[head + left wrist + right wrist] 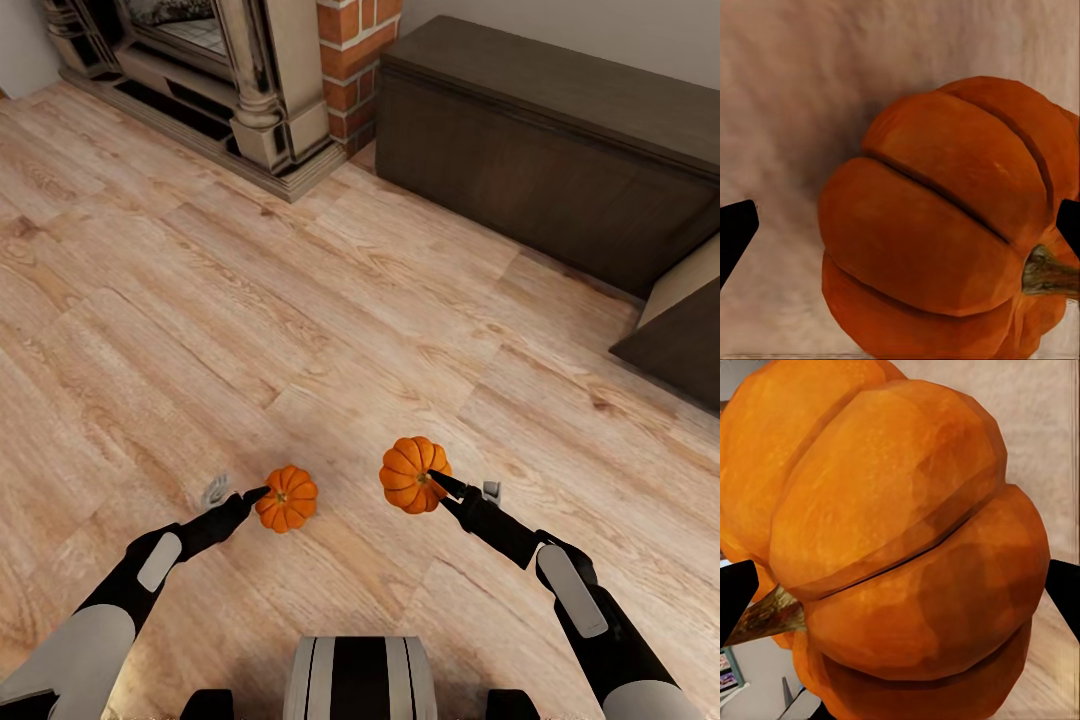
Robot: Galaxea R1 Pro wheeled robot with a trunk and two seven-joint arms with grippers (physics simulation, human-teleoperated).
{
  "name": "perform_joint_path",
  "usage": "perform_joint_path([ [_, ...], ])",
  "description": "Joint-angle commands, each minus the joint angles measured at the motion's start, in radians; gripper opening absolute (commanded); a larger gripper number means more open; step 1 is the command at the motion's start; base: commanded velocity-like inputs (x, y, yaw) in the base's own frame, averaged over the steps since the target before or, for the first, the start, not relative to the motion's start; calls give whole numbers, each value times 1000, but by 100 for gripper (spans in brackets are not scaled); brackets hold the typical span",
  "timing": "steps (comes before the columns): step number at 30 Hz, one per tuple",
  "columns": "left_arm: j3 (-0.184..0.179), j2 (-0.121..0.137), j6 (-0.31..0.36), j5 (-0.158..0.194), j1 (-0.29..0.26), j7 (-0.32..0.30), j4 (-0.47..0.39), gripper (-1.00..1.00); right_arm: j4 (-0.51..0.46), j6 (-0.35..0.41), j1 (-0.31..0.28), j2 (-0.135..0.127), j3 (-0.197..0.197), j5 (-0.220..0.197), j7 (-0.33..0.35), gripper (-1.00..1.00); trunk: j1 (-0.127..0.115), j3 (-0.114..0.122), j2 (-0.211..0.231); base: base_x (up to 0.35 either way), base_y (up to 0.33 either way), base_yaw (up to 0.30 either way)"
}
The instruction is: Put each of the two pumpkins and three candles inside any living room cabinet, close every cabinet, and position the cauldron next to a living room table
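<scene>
Standing behind the robot, I see from the head view the left gripper (262, 495) open around one pumpkin (287, 498) at seven o'clock and the right gripper (432, 480) clamped on the other pumpkin (413, 474) at five o'clock, both over the wood floor (200, 330). The cabinet (540, 150) sits at one o'clock, its near fronts shut, with something open-looking at three o'clock.

At the left wrist, that pumpkin (945, 232) sits between dark fingertips (735, 232).

At the right wrist, its pumpkin (900, 540) does likewise.

Only the right gripper's pumpkin seems picked up; stowing both pumpkins, the candles and the cauldron all remain.
</scene>
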Motion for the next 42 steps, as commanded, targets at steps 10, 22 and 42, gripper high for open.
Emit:
perform_joint_path([
  [10,-37,-2,8,5,0,-3,3,100,0,8,0,-2,-1,-10,-1,-100,0,-1,0,0,0,0],
  [22,-55,-2,8,5,0,-8,-3,100,0,8,0,-2,-1,-10,-1,-100,1,-12,-1,0,0,0],
  [42,-103,-1,7,5,0,-59,-5,-100,0,8,5,-2,-1,-10,0,-100,1,-12,-1,0,0,0],
])
